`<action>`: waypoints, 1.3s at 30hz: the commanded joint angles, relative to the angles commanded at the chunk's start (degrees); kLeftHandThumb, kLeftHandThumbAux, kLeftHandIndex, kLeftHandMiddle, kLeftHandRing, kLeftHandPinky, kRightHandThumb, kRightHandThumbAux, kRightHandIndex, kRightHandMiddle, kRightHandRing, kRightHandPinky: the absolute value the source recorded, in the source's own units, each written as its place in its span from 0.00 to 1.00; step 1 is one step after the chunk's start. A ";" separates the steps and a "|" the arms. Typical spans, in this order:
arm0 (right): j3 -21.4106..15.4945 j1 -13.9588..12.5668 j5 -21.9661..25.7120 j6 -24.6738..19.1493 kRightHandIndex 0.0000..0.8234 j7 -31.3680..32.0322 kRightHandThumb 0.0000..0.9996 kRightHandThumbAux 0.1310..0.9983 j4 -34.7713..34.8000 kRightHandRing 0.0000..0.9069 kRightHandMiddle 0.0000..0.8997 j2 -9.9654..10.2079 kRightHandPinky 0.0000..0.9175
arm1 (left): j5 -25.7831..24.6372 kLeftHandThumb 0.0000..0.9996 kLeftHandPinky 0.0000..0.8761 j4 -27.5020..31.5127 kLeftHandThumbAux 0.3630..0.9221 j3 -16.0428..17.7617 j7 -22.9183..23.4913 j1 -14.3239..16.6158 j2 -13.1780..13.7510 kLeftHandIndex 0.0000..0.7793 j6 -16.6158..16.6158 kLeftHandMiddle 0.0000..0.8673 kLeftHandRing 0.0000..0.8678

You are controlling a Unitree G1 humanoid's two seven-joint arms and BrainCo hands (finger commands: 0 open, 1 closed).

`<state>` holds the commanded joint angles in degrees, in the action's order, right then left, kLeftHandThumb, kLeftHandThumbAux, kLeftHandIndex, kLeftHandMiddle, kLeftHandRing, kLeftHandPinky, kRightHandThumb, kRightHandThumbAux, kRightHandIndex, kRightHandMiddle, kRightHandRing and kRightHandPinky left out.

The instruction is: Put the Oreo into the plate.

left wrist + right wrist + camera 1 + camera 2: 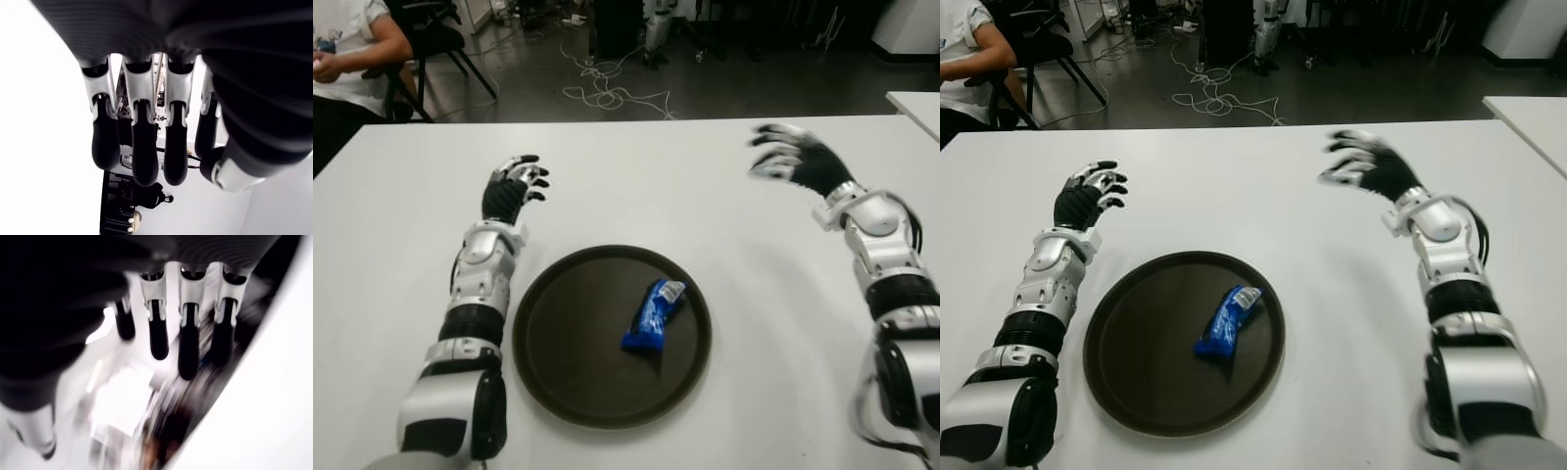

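Now, starting at your far left, a seated person shows at the corner beyond the white bench. Next comes your left hand, over the bench just beyond the plate's left side; its own wrist view shows what the eye views only hint at, the fingers hanging loosely side by side, holding nothing. In the middle sits the dark round plate, and the Oreo, a blue packet, lies inside it, right of centre, tilted. Farther right, well apart from the plate, your right hand hovers above the bench, fingers spread and empty; only the eye views place it relative to the plate.
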<state>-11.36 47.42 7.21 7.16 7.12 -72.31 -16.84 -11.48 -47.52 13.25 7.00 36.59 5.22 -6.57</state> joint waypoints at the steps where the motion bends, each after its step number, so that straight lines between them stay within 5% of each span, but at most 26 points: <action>1: 0.08 0.60 -0.39 -0.12 0.32 -1.04 0.00 0.68 0.03 0.53 0.48 0.25 0.56 | -0.10 0.82 0.67 -0.08 0.58 0.02 0.22 0.06 0.06 0.45 0.09 0.58 0.60; 5: 2.00 1.60 -3.62 2.05 0.36 -6.07 0.00 0.73 0.83 0.55 0.50 1.90 0.57 | -0.51 0.82 0.67 -0.08 0.58 0.19 1.00 0.05 0.01 0.45 0.15 0.58 0.60; 9: 3.89 -0.18 -5.98 5.76 0.39 -8.29 0.00 0.76 2.76 0.55 0.52 3.40 0.56 | -0.38 0.82 0.67 -0.12 0.58 0.23 1.12 0.03 0.04 0.45 -0.09 0.58 0.60; 16: 4.41 -0.76 -7.25 9.20 0.42 -7.44 0.00 0.79 2.34 0.54 0.52 3.34 0.54 | 0.02 0.82 0.65 -0.27 0.58 0.15 0.78 0.01 0.21 0.45 -0.14 0.58 0.58; 39: 4.25 -0.72 -8.27 9.74 0.39 -8.01 0.00 0.78 1.19 0.50 0.46 3.81 0.52 | 0.28 0.82 0.64 -1.32 0.58 0.26 0.91 0.20 0.40 0.45 -0.81 0.58 0.59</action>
<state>-7.11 46.70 -1.06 16.91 -0.89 -71.11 -13.03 -11.21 -48.85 13.51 7.91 36.79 5.63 -7.38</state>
